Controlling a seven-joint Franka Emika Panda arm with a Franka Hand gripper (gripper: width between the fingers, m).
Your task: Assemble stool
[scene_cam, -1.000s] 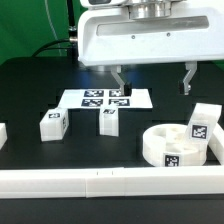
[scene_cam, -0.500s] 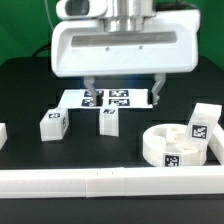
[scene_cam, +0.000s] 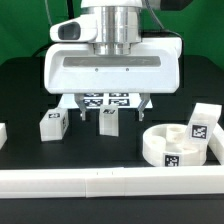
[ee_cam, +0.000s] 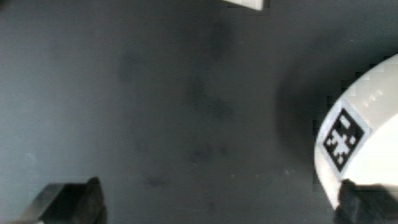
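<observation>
The round white ribbed seat (scene_cam: 175, 145) sits on the black table at the exterior view's right, with a tagged leg block (scene_cam: 200, 120) standing inside it. Two more tagged leg blocks stand on the table: one (scene_cam: 52, 124) at the left, one (scene_cam: 108, 121) in the middle, under the gripper. My gripper (scene_cam: 110, 109) is open and empty, its fingers (scene_cam: 77, 108) hanging either side of the middle leg, a little above the table. In the wrist view the gripper (ee_cam: 217, 203) shows wide apart dark fingertips (ee_cam: 71, 203) over bare table, with the seat's tagged rim (ee_cam: 361, 125) at one side.
The marker board (scene_cam: 95, 99) lies flat behind the middle leg, its back edge hidden by the gripper body. Long white border rails (scene_cam: 100, 180) run along the front edge. Part of a white piece (scene_cam: 3, 133) shows at the far left edge.
The gripper has moved toward the exterior view's left and lower, from above the marker board's right side to over the middle leg. Its jaws stay open. The parts have not moved.
</observation>
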